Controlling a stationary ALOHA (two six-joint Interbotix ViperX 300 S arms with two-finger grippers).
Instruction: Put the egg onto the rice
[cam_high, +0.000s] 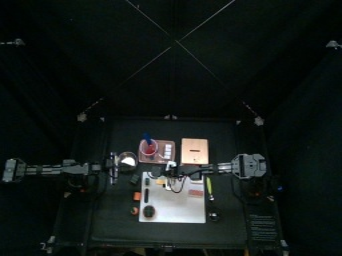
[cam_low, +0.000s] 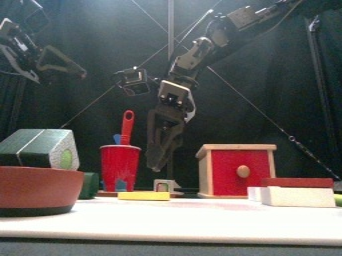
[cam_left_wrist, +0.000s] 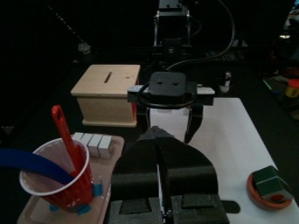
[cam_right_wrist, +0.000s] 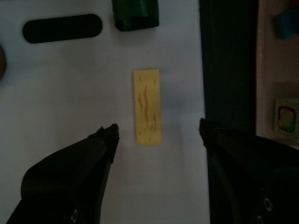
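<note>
Spreading its 2 jaws wide, the right gripper (cam_right_wrist: 156, 162) is hanging straight over the egg (cam_right_wrist: 147, 108), which is lying flat on the white mat (cam_right_wrist: 70, 96), likely lining up a grasp. The left gripper's (cam_left_wrist: 170, 179) jaws are shut.

A red cup (cam_low: 120, 165) stood on the table (cam_low: 174, 222) with a red spoon (cam_low: 127, 126) inside it. A wooden box (cam_low: 238, 170) with a red front stood near it. A red bowl (cam_low: 38, 187) sat close by.
</note>
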